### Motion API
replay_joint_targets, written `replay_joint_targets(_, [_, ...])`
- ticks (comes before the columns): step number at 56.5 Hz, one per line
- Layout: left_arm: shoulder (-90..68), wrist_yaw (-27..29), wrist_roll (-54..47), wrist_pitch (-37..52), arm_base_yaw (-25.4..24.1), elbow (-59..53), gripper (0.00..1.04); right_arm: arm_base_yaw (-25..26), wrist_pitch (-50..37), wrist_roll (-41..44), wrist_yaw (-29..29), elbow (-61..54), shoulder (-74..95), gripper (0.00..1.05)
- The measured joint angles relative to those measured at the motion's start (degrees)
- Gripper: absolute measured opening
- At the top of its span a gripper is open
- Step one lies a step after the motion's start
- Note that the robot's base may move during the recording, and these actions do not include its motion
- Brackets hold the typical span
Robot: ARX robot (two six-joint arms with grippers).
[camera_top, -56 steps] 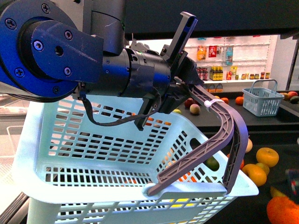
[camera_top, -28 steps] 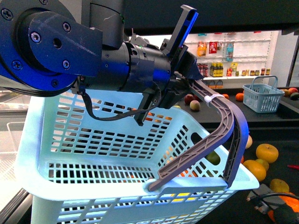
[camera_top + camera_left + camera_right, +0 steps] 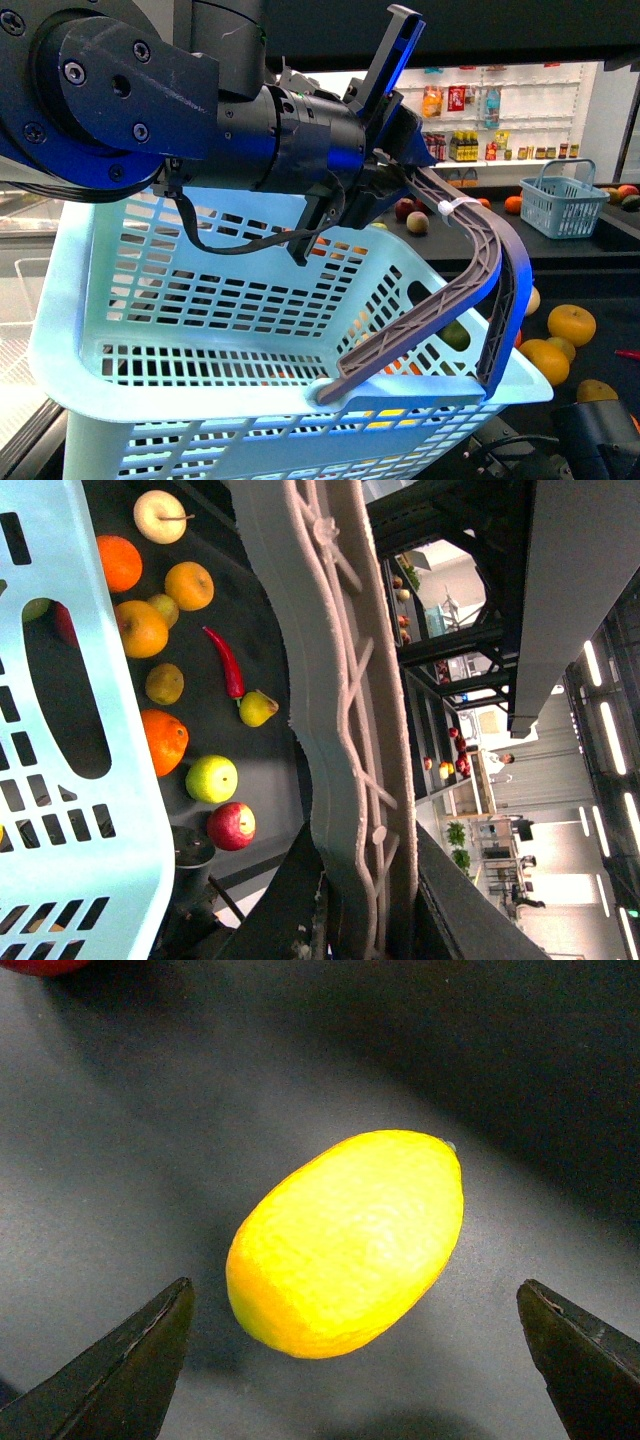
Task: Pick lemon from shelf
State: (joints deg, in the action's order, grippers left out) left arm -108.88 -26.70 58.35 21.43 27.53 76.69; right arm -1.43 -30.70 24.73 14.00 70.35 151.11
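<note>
Beside lemon (image 3: 345, 1243), right tool (image 3: 353, 1287) newly nearer

The left arm (image 3: 120, 90) — glossy blue-black housings, round screws, looping black cable (image 3: 215, 248).

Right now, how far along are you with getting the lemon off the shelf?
Done: the left hand is shut on the basket handle, holding the basket up. Under way: the right hand is open, straddling the lemon, which lies on the dark shelf untouched. Left: close on the lemon and lift it off.
</note>
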Motion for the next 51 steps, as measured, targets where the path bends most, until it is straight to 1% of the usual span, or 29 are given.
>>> replay_joint_targets(13, [0.0,0.0,0.0,0.0,0.0,0.0,0.12,-1.0,0.9,0.0,-2.1,4.3,3.1,0.97])
replay_joint_targets(32, [0.0,0.0,0.0,0.0,0.0,0.0,0.12,-2.8,2.0,-1.4,-3.7,8.6,5.5,0.96])
replay_joint_targets(41, [0.0,0.1,0.0,0.0,0.0,0.0,0.12,-3.3,2.8,-1.5,-4.0,8.9,5.6,0.74])
replay_joint_targets(42, [0.0,0.0,0.0,0.0,0.0,0.0,0.12,-3.3,3.0,-1.4,-4.1,8.9,5.6,0.69])
replay_joint_targets(45, [0.0,0.0,0.0,0.0,0.0,0.0,0.12,-3.2,3.3,-1.4,-4.2,8.9,5.6,0.6])
replay_joint_targets(51, [0.0,0.1,0.0,0.0,0.0,0.0,0.12,-2.9,3.4,-1.4,-4.1,8.9,5.5,0.5])
